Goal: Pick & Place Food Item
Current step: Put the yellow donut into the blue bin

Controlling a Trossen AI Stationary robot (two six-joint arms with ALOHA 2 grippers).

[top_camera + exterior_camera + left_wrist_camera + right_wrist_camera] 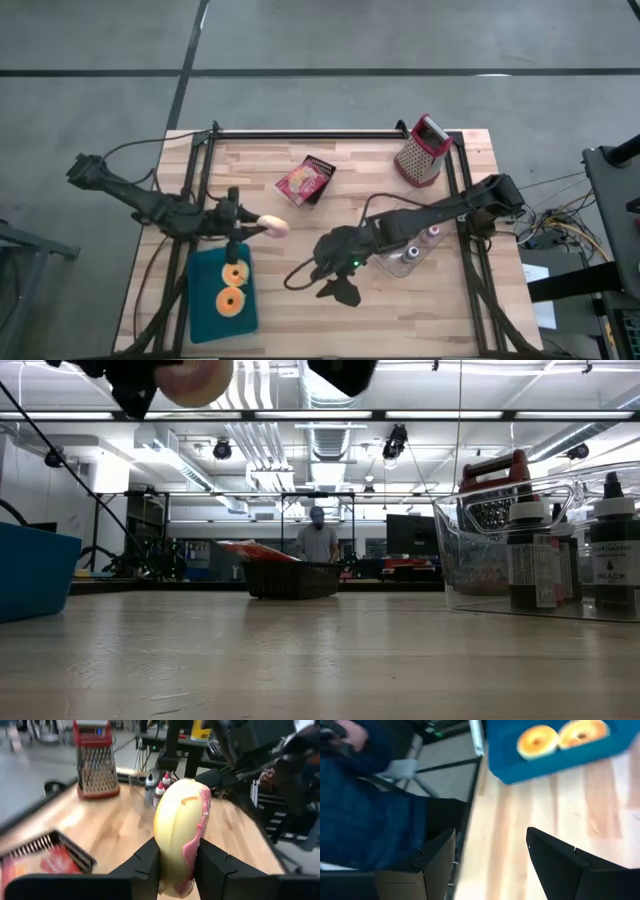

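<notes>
Donut (181, 832) clamped in left pincer (178, 865) above table (400, 300).

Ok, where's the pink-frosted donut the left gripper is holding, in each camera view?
High view: the donut sits at the left gripper, just above the blue tray.
Low view: top left corner, in the air.
Left wrist view: centre, clamped edge-on between the fingers.
Right wrist view: not in it.
Shared landmark: the red grater.
</notes>
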